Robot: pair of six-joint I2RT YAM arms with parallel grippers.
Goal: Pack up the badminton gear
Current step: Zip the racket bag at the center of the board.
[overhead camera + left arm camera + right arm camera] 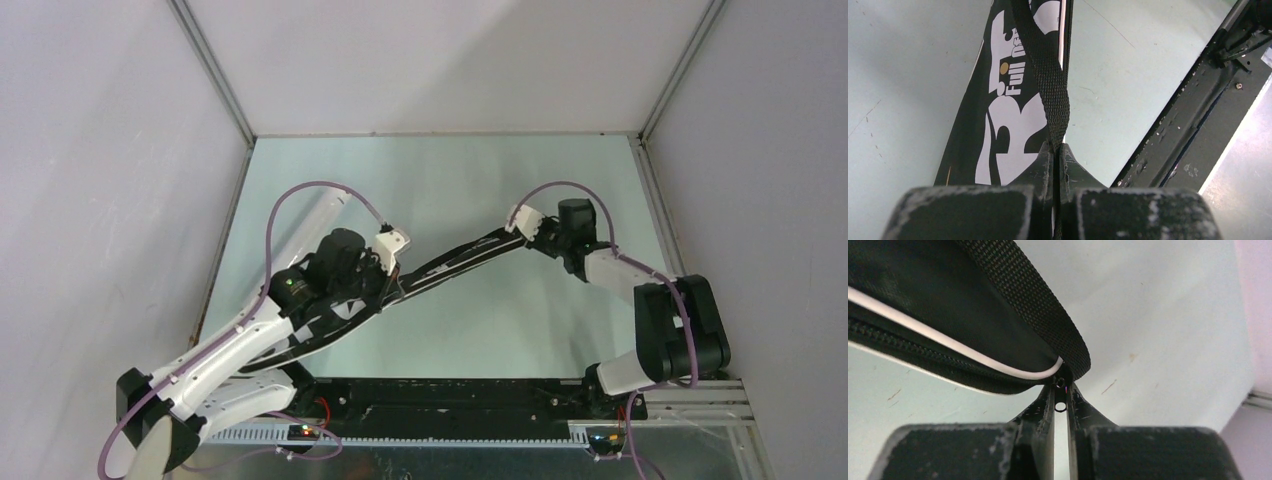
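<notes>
Overhead view: the black bag (450,265) was strung out on a slant across the pale green desk (480,330). It ran from low on the left to higher on the right, one arm at each end. Only this view caught the long white tube (312,222). It lay on the desk at the far left, beyond the left arm and apart from the bag. The fingers of both arms were too small to read from up here. No rackets or shuttlecocks could be made out in any view.

Left wrist view: the left claw (1057,151) was clenched, its fingers pressed together with no gap. They pinched a black webbing strap (1053,85) that ran up from the tips along the bag. Bold white lettering (1008,135) showed on the bag's face, cut off and only partly readable. A black rail (1188,125) at the desk's near edge crossed the right side.

Right wrist view: the right claw (1061,392) was nearly closed, with a thin slit between the fingers. It nipped the small metal zipper pull (1061,405) at the bag's narrow end. This view showed the zipper line, the white piping (948,342) beside it, and the webbing looping over the end. The bag's end looked lifted off the desk, though I could not tell how far the zipper was done up.
</notes>
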